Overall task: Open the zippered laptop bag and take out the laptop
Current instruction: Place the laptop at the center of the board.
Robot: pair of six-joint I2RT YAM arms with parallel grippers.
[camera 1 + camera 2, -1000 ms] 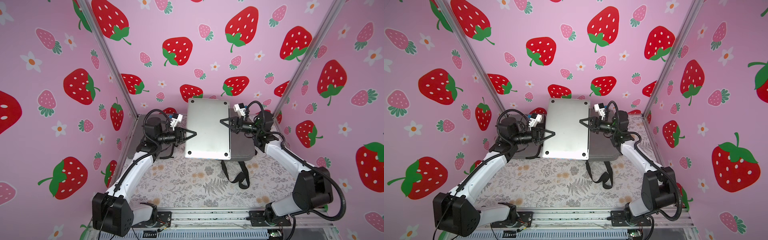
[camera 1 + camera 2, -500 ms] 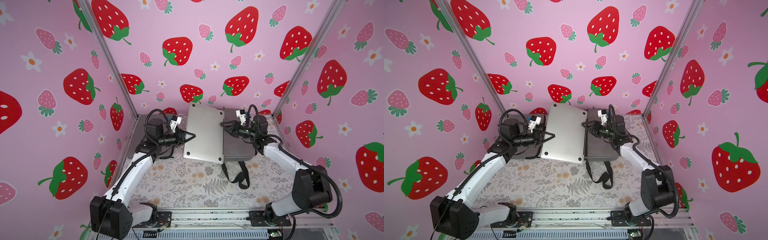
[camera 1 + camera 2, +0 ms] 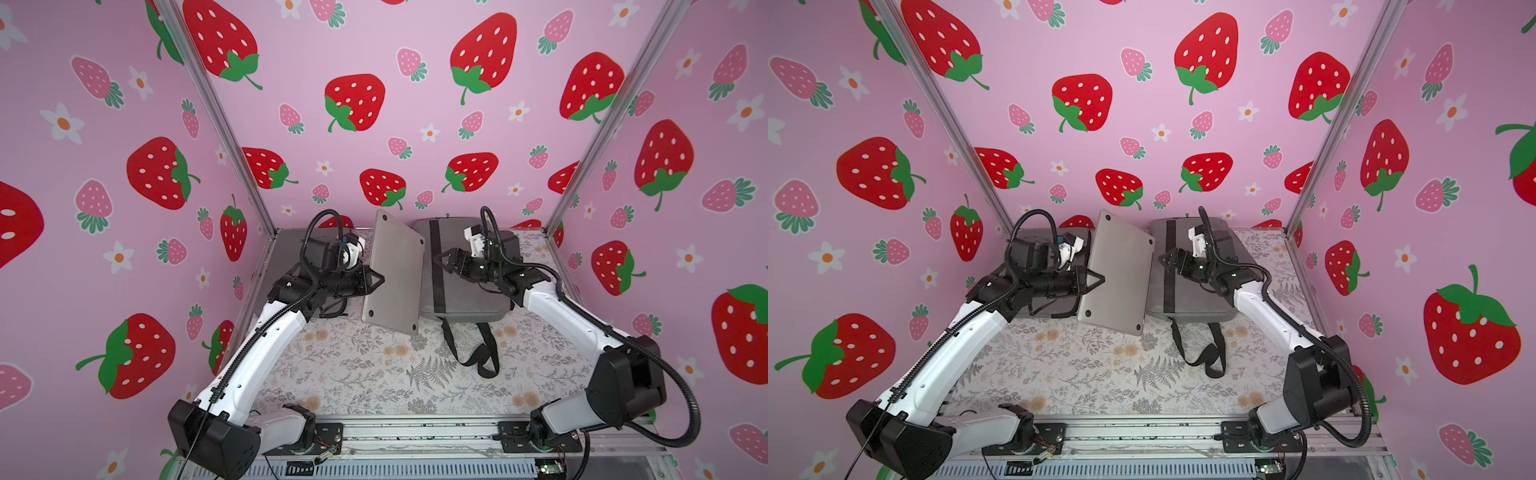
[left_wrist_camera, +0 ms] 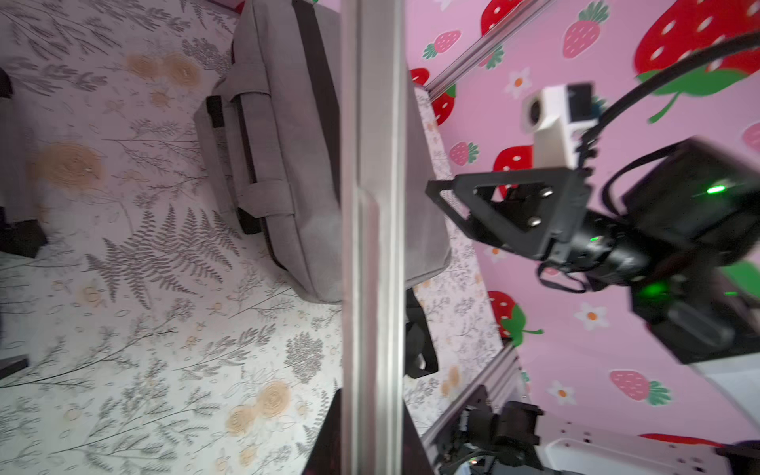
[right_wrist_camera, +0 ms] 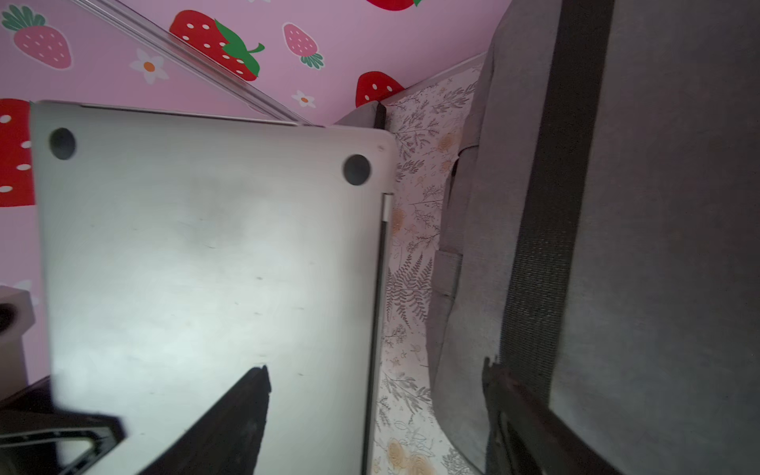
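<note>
The silver laptop point(image 3: 395, 274) point(image 3: 1117, 274) is out of the bag and stands steeply tilted, underside with rubber feet facing right, low front corner near the cloth. My left gripper point(image 3: 380, 279) point(image 3: 1100, 277) is shut on its left edge; in the left wrist view the thin edge point(image 4: 370, 246) runs between the left gripper point(image 4: 370, 432). The grey laptop bag point(image 3: 465, 291) point(image 3: 1196, 295) point(image 4: 288, 144) lies flat to the right. My right gripper point(image 3: 436, 259) point(image 3: 1163, 259) point(image 5: 376, 382) hangs open above the bag point(image 5: 658, 205), clear of the laptop point(image 5: 205, 246).
The bag's black strap point(image 3: 478, 353) trails toward the front on the floral cloth point(image 3: 374, 374). A flat grey thing point(image 3: 291, 245) lies under my left arm at the back left. Pink strawberry walls with metal corner posts point(image 3: 582, 174) close in three sides.
The right gripper has opened, let go of the laptop's right edge and sunk lower over the bag. The laptop, held only by the left gripper, has swung from flat to steeply tilted and lower.
</note>
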